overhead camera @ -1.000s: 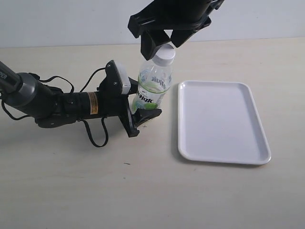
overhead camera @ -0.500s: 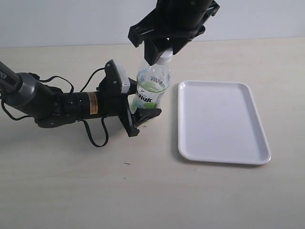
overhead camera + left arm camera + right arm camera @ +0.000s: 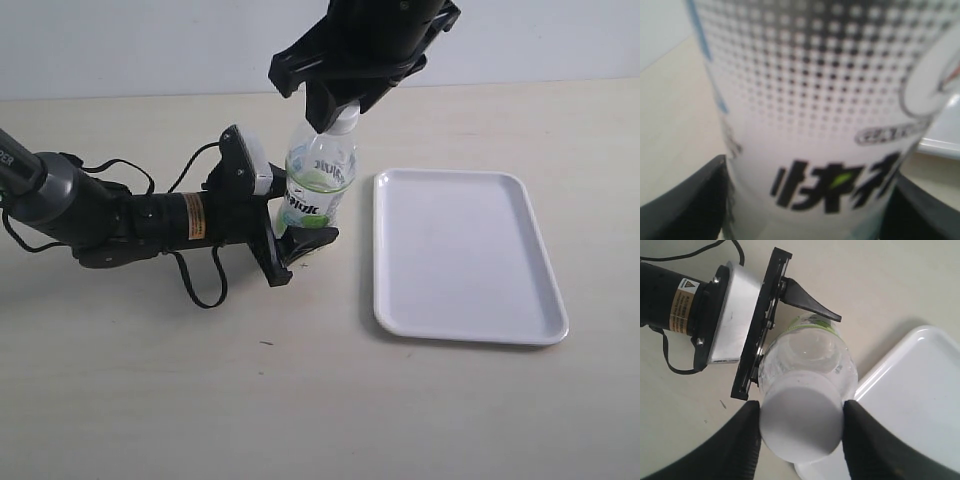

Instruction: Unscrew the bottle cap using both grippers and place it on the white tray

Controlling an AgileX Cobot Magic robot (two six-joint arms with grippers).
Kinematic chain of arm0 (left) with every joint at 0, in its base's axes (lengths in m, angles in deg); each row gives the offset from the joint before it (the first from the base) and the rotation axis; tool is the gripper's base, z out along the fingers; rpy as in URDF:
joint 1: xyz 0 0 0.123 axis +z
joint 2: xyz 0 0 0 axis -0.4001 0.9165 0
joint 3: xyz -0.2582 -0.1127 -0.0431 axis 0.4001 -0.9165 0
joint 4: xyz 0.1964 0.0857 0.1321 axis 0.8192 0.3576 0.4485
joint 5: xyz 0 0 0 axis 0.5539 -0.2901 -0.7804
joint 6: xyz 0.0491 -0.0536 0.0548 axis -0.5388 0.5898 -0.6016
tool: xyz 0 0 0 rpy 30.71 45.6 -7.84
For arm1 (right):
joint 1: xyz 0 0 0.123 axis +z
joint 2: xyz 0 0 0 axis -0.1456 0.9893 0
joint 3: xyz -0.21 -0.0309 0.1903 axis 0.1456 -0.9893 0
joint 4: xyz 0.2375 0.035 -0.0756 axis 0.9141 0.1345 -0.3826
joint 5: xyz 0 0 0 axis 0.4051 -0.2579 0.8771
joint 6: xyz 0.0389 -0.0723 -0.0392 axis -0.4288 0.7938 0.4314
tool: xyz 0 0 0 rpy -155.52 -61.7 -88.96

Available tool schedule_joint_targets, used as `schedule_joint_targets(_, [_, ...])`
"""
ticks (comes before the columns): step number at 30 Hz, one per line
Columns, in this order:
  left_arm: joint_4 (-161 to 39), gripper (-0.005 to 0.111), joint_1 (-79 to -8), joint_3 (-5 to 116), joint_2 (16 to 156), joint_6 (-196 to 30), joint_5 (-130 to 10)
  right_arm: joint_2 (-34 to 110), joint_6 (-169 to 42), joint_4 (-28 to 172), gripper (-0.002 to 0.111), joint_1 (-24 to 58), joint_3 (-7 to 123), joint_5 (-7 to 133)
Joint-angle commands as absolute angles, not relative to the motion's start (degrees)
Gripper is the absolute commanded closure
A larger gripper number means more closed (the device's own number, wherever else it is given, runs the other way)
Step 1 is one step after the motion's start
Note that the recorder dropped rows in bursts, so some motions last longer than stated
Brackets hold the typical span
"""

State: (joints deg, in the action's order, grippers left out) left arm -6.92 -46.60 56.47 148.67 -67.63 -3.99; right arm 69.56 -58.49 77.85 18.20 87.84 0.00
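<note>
Our left claw (image 3: 300, 212) clamps the bottle (image 3: 318, 190) low, standing on the tabletop (image 3: 150, 380) beside the white tray (image 3: 460, 255); our right claw (image 3: 345, 103) pinches the bottle cap (image 3: 801, 425), still on the neck. A weak pinch could slip on twisting, or the bottle could spin in our hold

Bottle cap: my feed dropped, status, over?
Left gripper clamped on bottle. Right gripper pinching cap, cap not yet off. Nothing between bottle and tray.

Labelled bottle (image 3: 815, 100) close up, left end effector (image 3: 810, 210) fingers (image 3: 685, 200) flanking it, white tray (image 3: 946, 135) behind
</note>
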Motion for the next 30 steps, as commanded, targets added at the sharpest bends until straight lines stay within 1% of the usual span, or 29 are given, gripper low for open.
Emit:
schedule_joint_targets(1, [-6.15, 0.107, -46.94, 56.11, 148.61, -67.62, -6.26, 69.21, -57.91, 77.68, 0.108, 18.25, 88.25, 1.29])
schedule_joint_targets(5, [-6.15, 0.107, -46.94, 56.11, 148.61, -67.62, -6.26, 69.21, -57.29, 76.52, 0.108, 18.25, 88.25, 1.29])
schedule_joint_targets(8, [-6.15, 0.107, -46.94, 56.11, 148.61, -67.62, -6.26, 69.21, -52.46, 75.71, 0.108, 18.25, 88.25, 1.29])
schedule_joint_targets(18, [-6.15, 0.107, -46.94, 56.11, 148.61, -66.52, -5.68, 69.21, -17.18, 75.93, 0.108, 18.25, 88.25, 3.30])
schedule_joint_targets(30, [-6.04, 0.107, -46.94, 56.11, 148.61, -66.42, -5.45, 69.21, 16.33, 76.02, 0.108, 18.25, 88.25, 3.44])
